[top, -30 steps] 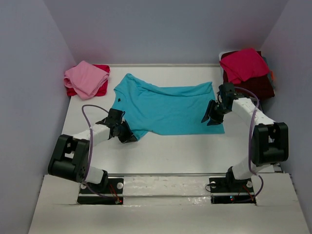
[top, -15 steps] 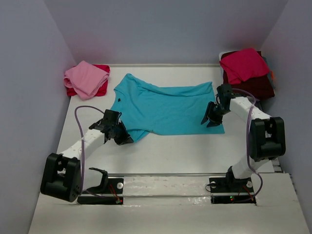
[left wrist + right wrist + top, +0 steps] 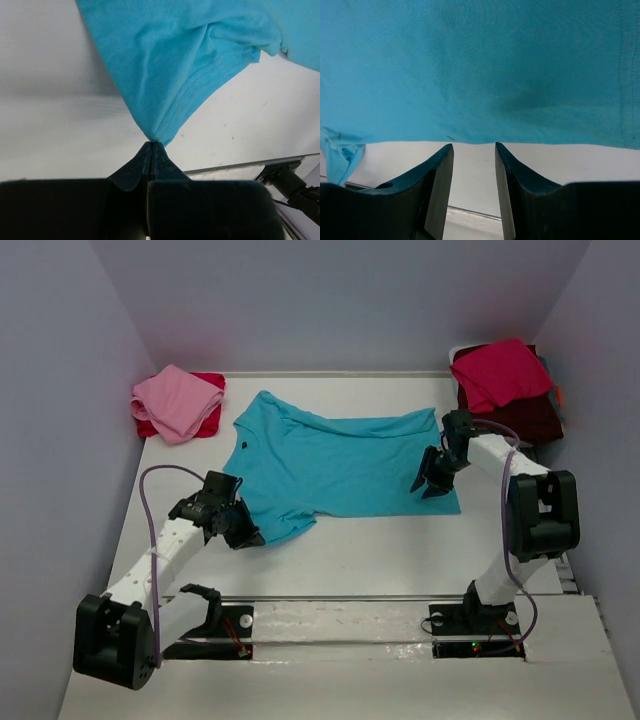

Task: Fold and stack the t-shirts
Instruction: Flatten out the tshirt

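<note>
A turquoise t-shirt [image 3: 340, 462] lies spread across the middle of the table, collar to the left. My left gripper [image 3: 247, 538] is shut on the tip of its near sleeve, and the cloth [image 3: 190, 60] fans out taut from the pinched fingertips of the left gripper [image 3: 151, 144]. My right gripper [image 3: 430, 485] hovers at the shirt's right end. There the right gripper [image 3: 474, 146] stands open, with bare table between its fingers and the shirt's edge [image 3: 480, 70] just past their tips.
A folded pink shirt [image 3: 178, 400] lies on a red one [image 3: 212, 421] at the back left. At the back right a crimson shirt [image 3: 500, 370] tops a dark maroon one [image 3: 537, 420]. A metal rail [image 3: 400, 597] runs along the table's near edge.
My left arm has swung out to the left and toward the near edge, drawing the gripped sleeve with it. The right gripper has shifted only slightly.
</note>
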Controlling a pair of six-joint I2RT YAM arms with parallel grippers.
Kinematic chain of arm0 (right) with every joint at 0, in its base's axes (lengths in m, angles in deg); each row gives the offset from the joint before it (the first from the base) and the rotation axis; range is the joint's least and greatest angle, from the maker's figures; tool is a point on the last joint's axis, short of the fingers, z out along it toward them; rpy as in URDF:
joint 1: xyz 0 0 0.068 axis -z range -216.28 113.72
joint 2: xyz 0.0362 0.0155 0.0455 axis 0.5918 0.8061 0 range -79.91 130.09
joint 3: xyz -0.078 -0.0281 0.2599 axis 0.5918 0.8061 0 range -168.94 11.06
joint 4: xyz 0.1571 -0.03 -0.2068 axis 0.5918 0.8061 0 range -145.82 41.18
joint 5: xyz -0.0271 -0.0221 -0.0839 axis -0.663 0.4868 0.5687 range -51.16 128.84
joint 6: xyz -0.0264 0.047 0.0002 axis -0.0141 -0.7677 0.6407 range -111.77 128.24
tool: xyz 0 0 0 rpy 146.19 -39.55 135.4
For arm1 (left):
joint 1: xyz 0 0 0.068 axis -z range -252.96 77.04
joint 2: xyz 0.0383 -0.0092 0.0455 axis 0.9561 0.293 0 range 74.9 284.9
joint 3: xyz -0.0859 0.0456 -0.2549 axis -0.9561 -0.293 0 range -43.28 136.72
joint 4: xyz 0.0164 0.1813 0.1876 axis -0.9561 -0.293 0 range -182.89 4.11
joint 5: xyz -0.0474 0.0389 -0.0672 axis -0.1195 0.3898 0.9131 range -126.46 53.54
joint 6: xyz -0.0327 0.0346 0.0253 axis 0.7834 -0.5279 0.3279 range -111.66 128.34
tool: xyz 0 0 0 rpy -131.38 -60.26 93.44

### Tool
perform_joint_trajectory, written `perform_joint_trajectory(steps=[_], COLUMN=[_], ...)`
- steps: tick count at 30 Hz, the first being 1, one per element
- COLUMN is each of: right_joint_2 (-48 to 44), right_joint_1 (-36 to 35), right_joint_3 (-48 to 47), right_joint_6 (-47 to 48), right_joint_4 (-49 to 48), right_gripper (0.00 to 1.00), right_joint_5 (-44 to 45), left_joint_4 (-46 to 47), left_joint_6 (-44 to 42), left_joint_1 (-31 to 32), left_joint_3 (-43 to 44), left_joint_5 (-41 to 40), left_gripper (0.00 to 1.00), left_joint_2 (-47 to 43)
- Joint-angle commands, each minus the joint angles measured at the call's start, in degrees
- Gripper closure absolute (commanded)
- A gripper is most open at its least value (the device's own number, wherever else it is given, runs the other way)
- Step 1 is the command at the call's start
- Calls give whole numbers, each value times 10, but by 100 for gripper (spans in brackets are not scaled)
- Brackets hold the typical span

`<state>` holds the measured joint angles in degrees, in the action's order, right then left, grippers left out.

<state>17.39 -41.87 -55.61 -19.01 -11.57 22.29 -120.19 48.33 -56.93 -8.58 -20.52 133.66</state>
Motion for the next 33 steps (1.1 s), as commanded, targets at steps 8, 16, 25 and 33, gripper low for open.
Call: perform_joint_trajectory(steps=[8,16,25,33], right_joint_2=[10,-4,-41,-91], right_joint_1=[4,4,15,25], right_joint_3=[-15,3,40,69], right_joint_6=[-5,-23,-37,-44], right_joint_4=[-2,19,40,63], right_gripper=[54,50,48,48], right_joint_5=[45,146,203,253], left_joint_4=[-109,-160,-195,-233], left_joint_6=[-19,-29,-26,-40], left_joint_1=[0,-6,-23,-23], left_joint_3=[40,74,93,147], left_joint_5=[-22,-39,-54,-129], left_gripper=[94,94,94,94], left_joint_2=[-51,-58,-82,-72])
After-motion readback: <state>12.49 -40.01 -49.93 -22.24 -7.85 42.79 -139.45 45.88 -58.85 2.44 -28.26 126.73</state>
